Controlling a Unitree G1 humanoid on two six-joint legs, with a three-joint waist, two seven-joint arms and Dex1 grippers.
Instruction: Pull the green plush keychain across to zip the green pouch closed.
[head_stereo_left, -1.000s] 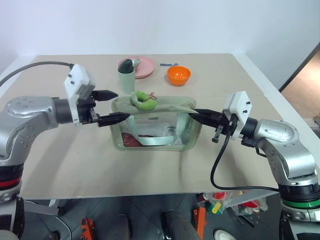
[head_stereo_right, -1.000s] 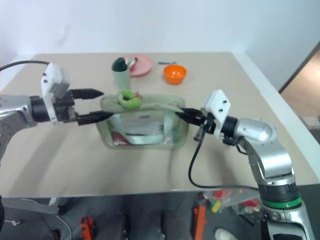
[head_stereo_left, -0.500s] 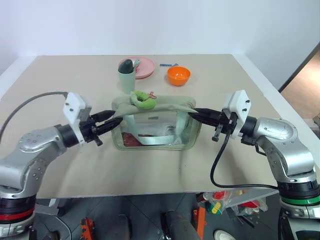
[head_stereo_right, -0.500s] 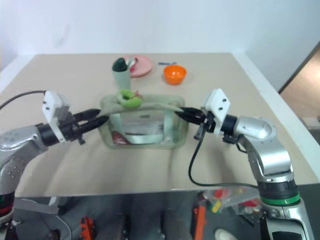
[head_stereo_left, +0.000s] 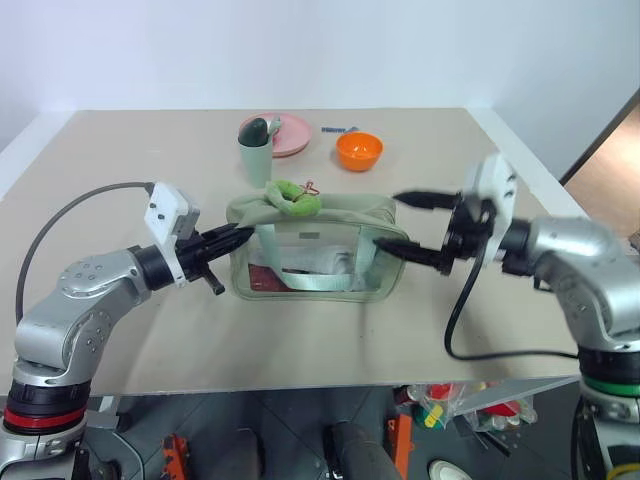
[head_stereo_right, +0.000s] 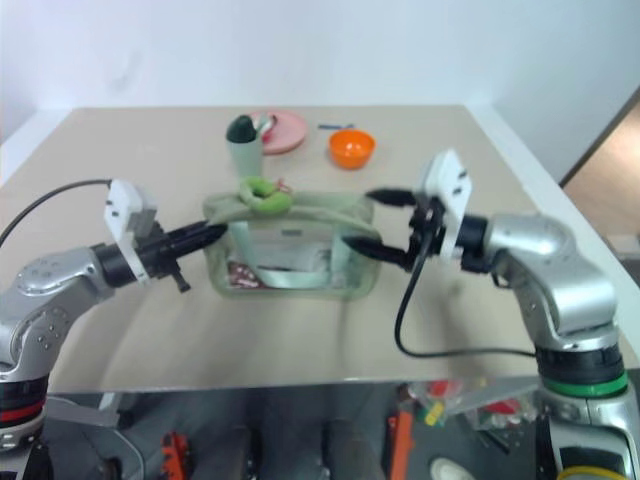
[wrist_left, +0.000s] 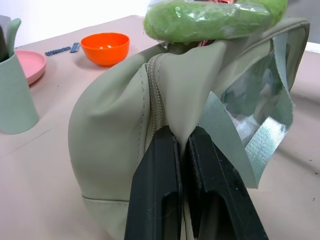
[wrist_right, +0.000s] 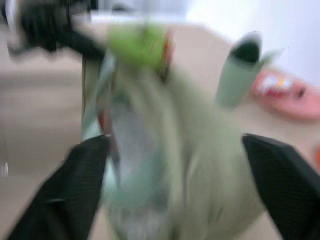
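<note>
The green pouch (head_stereo_left: 310, 255) stands in the middle of the table, with its clear side facing me and a webbing strap across it. The green plush keychain (head_stereo_left: 292, 198) rests on its top near the left end. My left gripper (head_stereo_left: 238, 235) is shut on the pouch's left end. In the left wrist view its fingers (wrist_left: 157, 165) pinch a fold of fabric beside the zipper, below the keychain (wrist_left: 215, 17). At the pouch's right end my right gripper (head_stereo_left: 395, 221) is open, one finger above the top edge and one at its side, holding nothing.
Behind the pouch stand a sage-green cup (head_stereo_left: 255, 150) with a dark utensil in it, a pink plate (head_stereo_left: 288, 132), an orange bowl (head_stereo_left: 357, 150) and a small blue item (head_stereo_left: 338, 129). The table's right edge (head_stereo_left: 545, 180) runs close behind my right arm.
My left gripper came down and shut on the pouch's left end. My right gripper let go of the right end, opened wide and rose a little.
</note>
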